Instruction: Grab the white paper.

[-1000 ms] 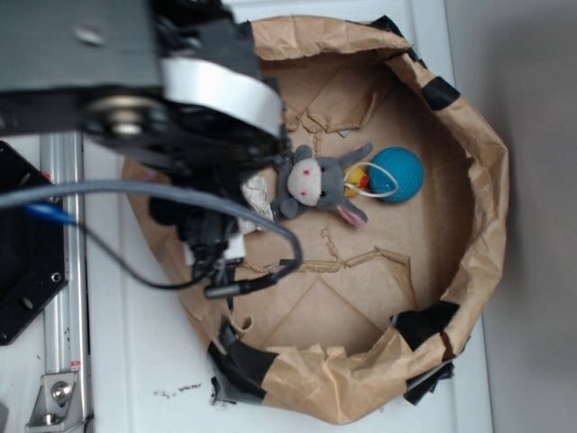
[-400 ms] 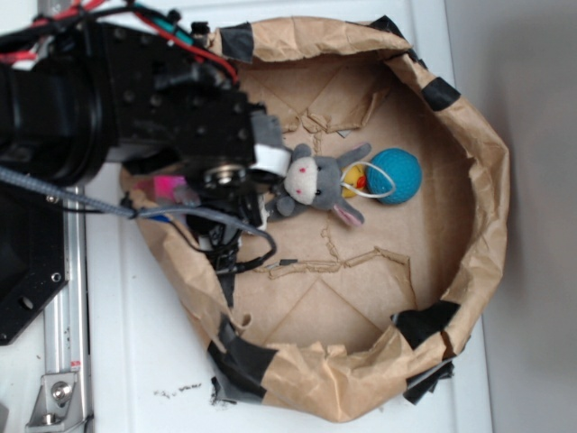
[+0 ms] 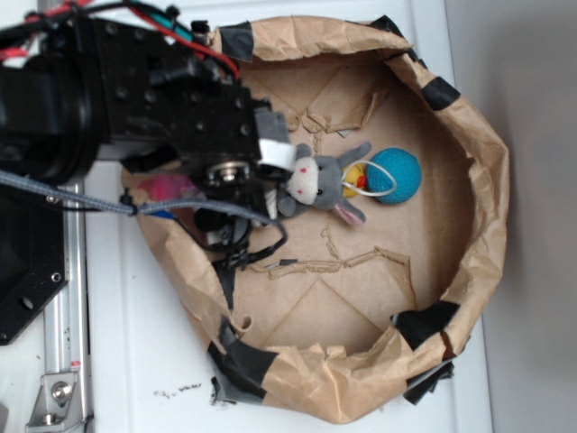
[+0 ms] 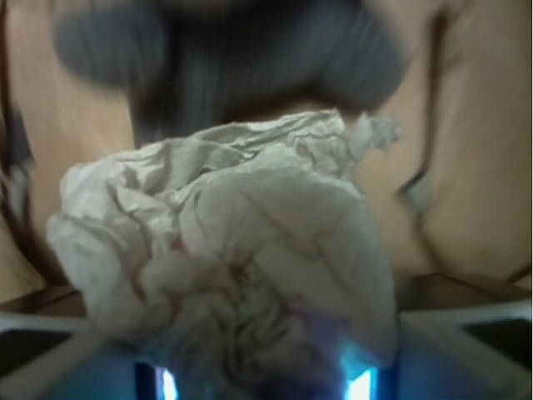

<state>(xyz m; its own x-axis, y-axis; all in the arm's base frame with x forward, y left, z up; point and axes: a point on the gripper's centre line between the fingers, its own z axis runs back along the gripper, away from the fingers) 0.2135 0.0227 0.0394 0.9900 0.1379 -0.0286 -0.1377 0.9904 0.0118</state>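
The white paper [image 4: 225,250] is a crumpled off-white wad that fills the middle of the wrist view, right in front of my gripper [image 4: 262,337]. It lies between my two pale fingers [image 4: 58,358], which stand wide apart at the lower left and lower right. The jaws are open around it. In the exterior view my gripper [image 3: 245,194] is down inside the brown paper nest, just left of the grey plush toy [image 3: 311,180], and the arm hides the wad.
The grey plush toy [image 4: 225,67] lies blurred right behind the wad. A blue ball [image 3: 397,174] and a small yellow thing [image 3: 359,175] lie right of the toy. The brown kraft paper wall with black tape [image 3: 482,180] rings the nest. A pink glow shows by the left wall.
The arm has dropped from close under the camera down into the nest. In the last half second it shifted slightly right, toward the plush toy, covering the wad.
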